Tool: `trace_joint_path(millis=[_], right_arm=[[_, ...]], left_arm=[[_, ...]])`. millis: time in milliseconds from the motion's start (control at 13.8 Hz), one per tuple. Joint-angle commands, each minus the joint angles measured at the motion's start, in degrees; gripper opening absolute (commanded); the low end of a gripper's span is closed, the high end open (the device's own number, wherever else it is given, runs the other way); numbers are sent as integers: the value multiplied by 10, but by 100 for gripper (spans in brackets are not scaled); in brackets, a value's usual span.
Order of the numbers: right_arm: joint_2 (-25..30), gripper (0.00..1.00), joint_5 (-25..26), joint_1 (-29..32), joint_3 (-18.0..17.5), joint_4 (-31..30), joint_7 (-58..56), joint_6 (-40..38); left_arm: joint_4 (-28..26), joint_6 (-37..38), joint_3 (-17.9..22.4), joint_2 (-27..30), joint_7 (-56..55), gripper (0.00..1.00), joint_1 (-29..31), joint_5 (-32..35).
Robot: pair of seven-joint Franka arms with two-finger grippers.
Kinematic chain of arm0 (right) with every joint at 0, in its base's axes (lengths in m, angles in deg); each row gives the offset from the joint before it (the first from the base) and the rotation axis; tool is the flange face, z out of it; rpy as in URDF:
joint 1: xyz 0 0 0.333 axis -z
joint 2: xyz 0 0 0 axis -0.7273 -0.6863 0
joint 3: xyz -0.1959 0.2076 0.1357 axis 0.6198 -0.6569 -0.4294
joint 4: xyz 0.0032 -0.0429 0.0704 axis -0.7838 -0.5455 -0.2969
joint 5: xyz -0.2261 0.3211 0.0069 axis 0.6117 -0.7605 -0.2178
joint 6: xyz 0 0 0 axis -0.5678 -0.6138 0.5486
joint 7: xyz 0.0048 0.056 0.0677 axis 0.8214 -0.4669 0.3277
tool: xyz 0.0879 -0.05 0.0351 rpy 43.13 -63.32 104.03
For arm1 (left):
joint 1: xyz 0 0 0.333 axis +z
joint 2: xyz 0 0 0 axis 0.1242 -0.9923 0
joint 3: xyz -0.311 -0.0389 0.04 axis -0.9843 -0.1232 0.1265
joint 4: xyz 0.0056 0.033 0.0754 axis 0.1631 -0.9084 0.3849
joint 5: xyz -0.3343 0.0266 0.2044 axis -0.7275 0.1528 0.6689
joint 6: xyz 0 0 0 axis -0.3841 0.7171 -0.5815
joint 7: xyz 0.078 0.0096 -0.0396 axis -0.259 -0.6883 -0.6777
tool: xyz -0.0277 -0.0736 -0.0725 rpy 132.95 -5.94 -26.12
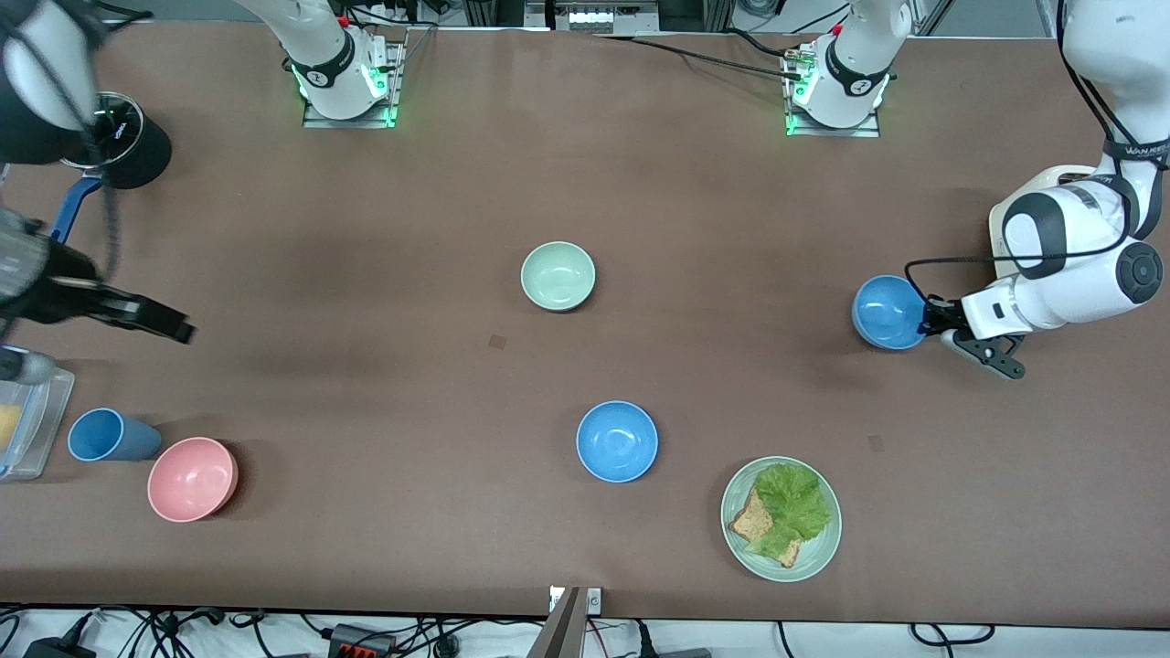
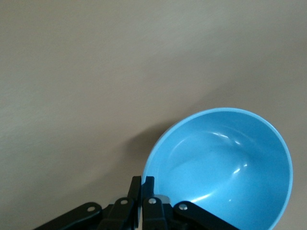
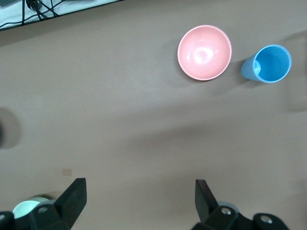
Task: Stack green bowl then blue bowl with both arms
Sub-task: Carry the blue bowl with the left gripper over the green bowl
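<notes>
Table (image 1: 366, 274) end: left end effector (image 1: 934, 322) pinches blue bowl (image 1: 888, 313) rim.

We record the right gripper (image 3: 139, 201) held above the brown table (image 3: 120, 110), its two black fingers (image 3: 72, 196) spread wide apart with nothing between them. A pink bowl (image 3: 205, 52) sits upright on the table with its hollow facing up. Just beside it stands a blue cup (image 3: 267, 63), apart from the bowl and open at the top. A sliver of the green bowl (image 3: 26, 208) shows at the frame edge, partly hidden by one finger. We note a small tan mark (image 3: 67, 171) on the table near that finger. Black cables (image 3: 41, 8) lie off the table's edge on a pale floor.
</notes>
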Motion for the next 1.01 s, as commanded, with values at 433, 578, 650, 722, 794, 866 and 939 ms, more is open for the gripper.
trace_joint_path(millis=[433, 578, 650, 722, 794, 866, 939], right_arm=[[76, 100, 64, 108, -83, -97, -136, 46], [78, 100, 75, 108, -83, -104, -138, 45], [82, 100, 73, 108, -84, -113, -135, 46], [87, 100, 70, 108, -84, -128, -131, 50], [100, 100, 69, 108, -84, -152, -127, 62], [116, 100, 69, 108, -84, -184, -127, 85], [134, 100, 69, 108, -83, -217, -127, 103]], left_arm=[[66, 159, -209, 61, -355, 1, 3, -21], [82, 153, -276, 56, -532, 1, 0, -21], [89, 150, -305, 53, -615, 1, -4, -21], [94, 138, -329, 48, -681, 1, -8, -20], [96, 121, -343, 42, -738, 1, -21, -20], [96, 100, -344, 33, -792, 1, -47, -19], [96, 81, -344, 26, -841, 1, -77, -13]])
